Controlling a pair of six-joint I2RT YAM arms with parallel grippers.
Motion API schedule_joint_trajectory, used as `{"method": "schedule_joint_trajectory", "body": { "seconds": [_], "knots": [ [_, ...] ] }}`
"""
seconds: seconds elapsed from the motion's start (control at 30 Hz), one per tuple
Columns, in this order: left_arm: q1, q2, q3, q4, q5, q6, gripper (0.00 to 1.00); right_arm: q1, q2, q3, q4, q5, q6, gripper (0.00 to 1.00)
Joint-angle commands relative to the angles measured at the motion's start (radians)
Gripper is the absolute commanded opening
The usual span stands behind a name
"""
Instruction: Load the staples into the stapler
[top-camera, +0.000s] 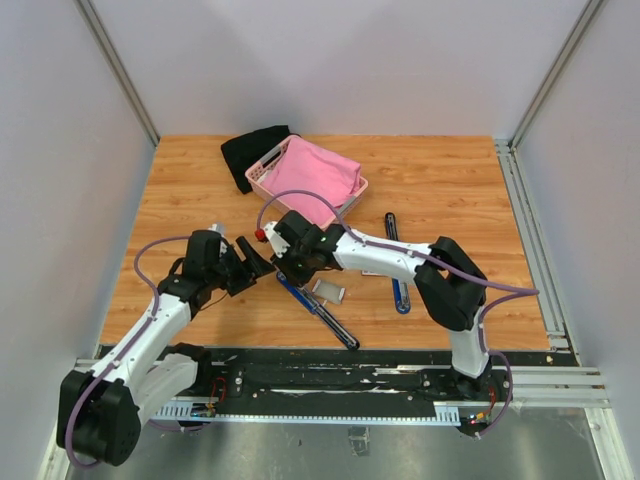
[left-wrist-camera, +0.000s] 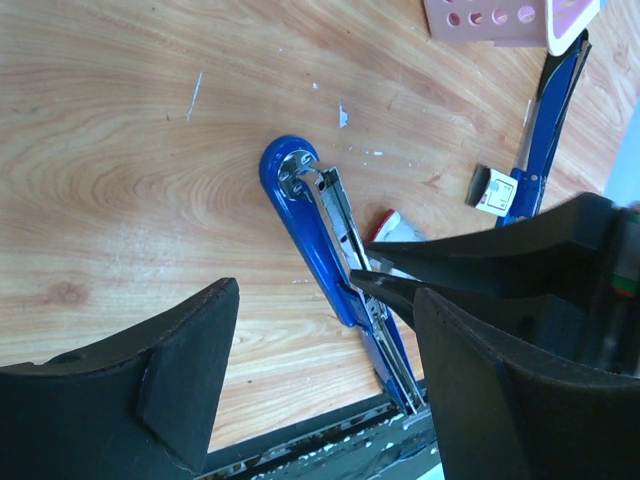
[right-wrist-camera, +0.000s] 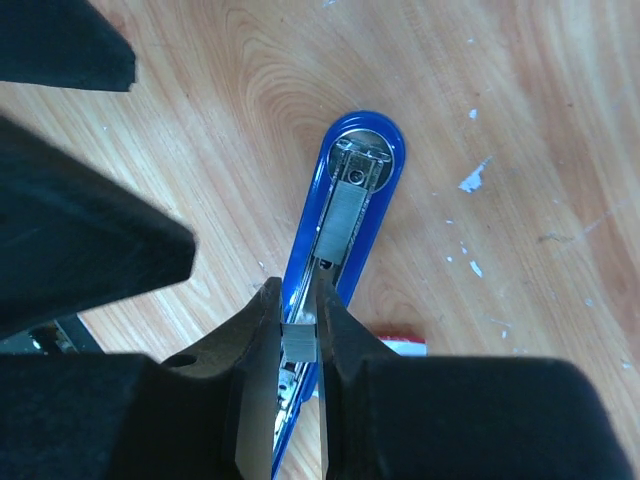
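- Presently the staples (right-wrist-camera: 300, 340), a small silvery block, are pinched between the fingers of the right gripper (right-wrist-camera: 296, 318), low in the right wrist view and directly over the magazine channel of the stapler (right-wrist-camera: 350, 200).
- The stapler is seen lying opened flat on the table (top-camera: 450, 200), at centre frame in the top view.
- The left gripper (left-wrist-camera: 325, 340) is held spread wide, gripping nothing, just left of the stapler.
- Risk is judged as follows: if released skewed, the block could jam on the channel rim or fall beside it; the unheld stapler could be pushed aside.
- A white carton (top-camera: 328, 291) lies just right of the stapler.
- Further up the frame a pink basket (top-camera: 305, 180) and a black cloth (top-camera: 255, 150) are noted; neither obstructs.
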Motion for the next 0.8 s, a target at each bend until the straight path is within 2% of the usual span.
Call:
{"method": "schedule_joint_trajectory", "body": {
  "seconds": [0.0,0.2,0.47,0.6,0.77],
  "knots": [
    [0.008,0.043,-0.014,0.094,0.023,0.003,0.75,-0.013,-0.09,0.035,-0.047,0.043,0.045,0.09],
    [0.008,0.184,0.007,0.224,0.058,0.031,0.74,-0.013,-0.158,-0.069,0.0,0.094,0.085,0.1],
    [0.006,0.374,0.026,0.332,0.107,0.068,0.67,0.002,-0.143,-0.135,0.084,0.092,0.14,0.1],
    [0.007,0.415,0.034,0.353,0.114,0.072,0.58,0.007,-0.12,-0.132,0.1,0.102,0.149,0.1],
    [0.007,0.439,0.031,0.37,0.114,0.071,0.54,0.009,-0.111,-0.149,0.139,0.105,0.158,0.1]
  ]
}}
